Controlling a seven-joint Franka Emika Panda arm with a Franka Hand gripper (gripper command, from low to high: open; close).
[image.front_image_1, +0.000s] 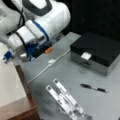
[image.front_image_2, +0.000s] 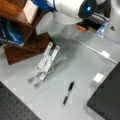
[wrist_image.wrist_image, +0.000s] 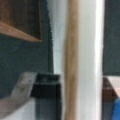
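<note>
A grey tabletop (image.front_image_1: 75, 75) carries a black-lidded metal box (image.front_image_1: 97, 51), lid down, a folding metal stand (image.front_image_2: 45, 63) and a black pen (image.front_image_2: 68, 93). The gripper is not visible; its state cannot be told.

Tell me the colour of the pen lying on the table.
The pen is black, clearest in a front view.

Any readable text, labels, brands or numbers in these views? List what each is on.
None can be read.
Metal folding stand: dark marks along its bars, too blurred to read.
White tag on the black box: no legible text.
Pen: no legible text.
Blue item in the wooden shelf: print illegible.
The pincer does not show.
</note>
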